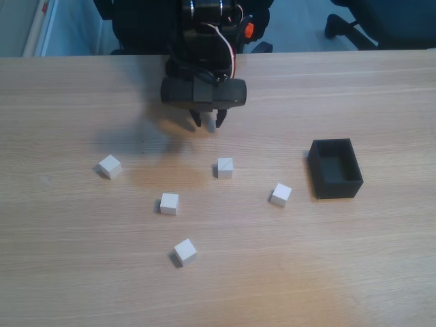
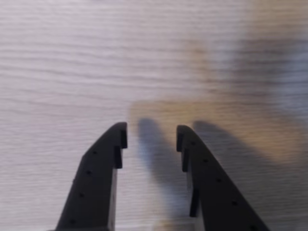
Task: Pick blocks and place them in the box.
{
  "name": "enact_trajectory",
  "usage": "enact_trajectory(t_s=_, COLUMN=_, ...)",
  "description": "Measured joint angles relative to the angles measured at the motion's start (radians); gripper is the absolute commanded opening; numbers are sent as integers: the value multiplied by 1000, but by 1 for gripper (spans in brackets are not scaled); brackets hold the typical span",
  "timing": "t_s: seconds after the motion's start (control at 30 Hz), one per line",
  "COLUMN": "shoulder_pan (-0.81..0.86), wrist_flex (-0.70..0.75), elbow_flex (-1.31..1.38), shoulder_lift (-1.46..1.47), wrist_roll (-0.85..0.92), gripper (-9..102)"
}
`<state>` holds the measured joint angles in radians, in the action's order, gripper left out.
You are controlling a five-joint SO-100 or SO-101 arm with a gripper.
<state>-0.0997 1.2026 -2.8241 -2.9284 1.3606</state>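
Gripper [image 1: 209, 122] hangs empty at 12 o'clock, fingers apart w/ bare table [image 2: 72, 62] between. Your five blocks [image 1: 225, 167] sit scattered mid-table, box [image 1: 334, 168] at 3. Height's already low; a crooked move could nudge that nearest cube away.

wood-grain table [image 1: 340, 272], office chair base [image 1: 340, 27]

— What sort of place is this?

— An office, or a lab set up in one. Far right in the fixed view stands a rolling chair base [image 1: 340, 27] with dark castor legs on a pale blue-grey floor [image 1: 75, 27].

— Anything else?

— The pale wood-grain laminate tabletop [image 1: 381, 272] looks like a desk, and a small black robot arm [image 1: 204, 41] with exposed wires sits at its far edge.
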Motion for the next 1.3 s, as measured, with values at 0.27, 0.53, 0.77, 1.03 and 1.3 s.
enact_trajectory(t_s=0.27, shoulder_pan=-48, wrist_flex=-97, elbow_flex=167, shoulder_lift=215, wrist_roll=-77, gripper=21)
enact_trajectory(t_s=0.53, shoulder_pan=-49, wrist_flex=-330, elbow_flex=195, shoulder_lift=410, wrist_roll=-110, gripper=22)
enact_trajectory(t_s=0.77, shoulder_pan=-63, wrist_flex=-472, elbow_flex=196, shoulder_lift=551, wrist_roll=-123, gripper=22)
enact_trajectory(t_s=1.03, shoulder_pan=-78, wrist_flex=-566, elbow_flex=196, shoulder_lift=649, wrist_roll=-144, gripper=22)
enact_trajectory(t_s=1.3, shoulder_pan=-66, wrist_flex=-661, elbow_flex=179, shoulder_lift=706, wrist_roll=-144, gripper=21)
